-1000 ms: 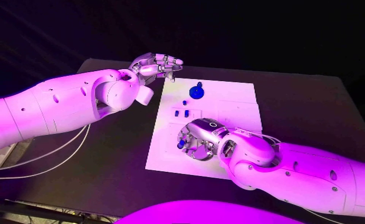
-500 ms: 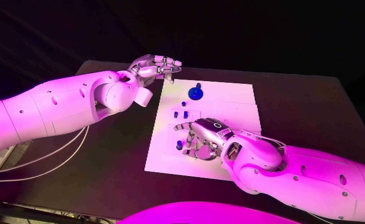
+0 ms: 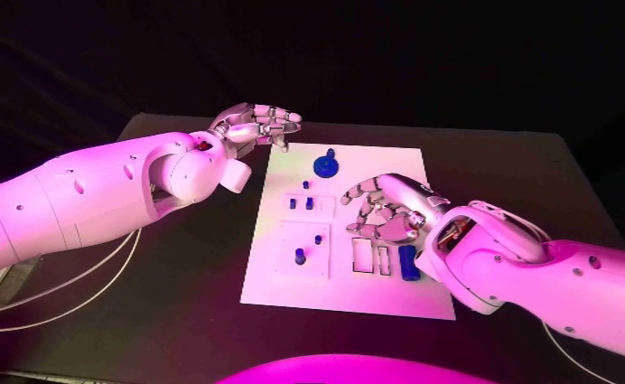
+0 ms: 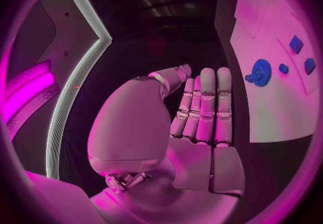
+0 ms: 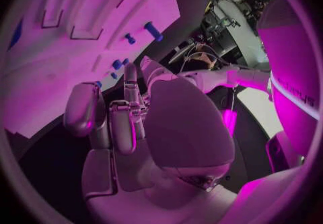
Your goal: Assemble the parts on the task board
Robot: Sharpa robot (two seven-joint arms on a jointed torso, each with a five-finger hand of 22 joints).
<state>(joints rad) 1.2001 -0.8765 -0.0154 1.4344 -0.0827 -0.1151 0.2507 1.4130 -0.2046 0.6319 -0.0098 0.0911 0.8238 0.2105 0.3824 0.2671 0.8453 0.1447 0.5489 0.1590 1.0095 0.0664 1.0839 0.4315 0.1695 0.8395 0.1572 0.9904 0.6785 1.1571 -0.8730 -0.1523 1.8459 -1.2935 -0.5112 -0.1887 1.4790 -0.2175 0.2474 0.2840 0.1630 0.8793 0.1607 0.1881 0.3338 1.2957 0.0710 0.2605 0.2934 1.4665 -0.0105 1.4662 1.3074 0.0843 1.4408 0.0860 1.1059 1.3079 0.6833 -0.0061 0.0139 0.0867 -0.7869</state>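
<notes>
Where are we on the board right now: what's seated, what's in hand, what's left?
Looks seated: the round blue part at the far end of the task board, and small blue pieces standing mid-board. In hand: nothing visible; the right hand hovers over the board, the left hand hangs off its far corner. Left: a long blue part lies loose beside the rectangular slots.

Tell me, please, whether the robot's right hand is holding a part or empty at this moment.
Empty, as far as visible: the right hand hovers over the task board with fingers loosely curled and nothing between them.
</notes>
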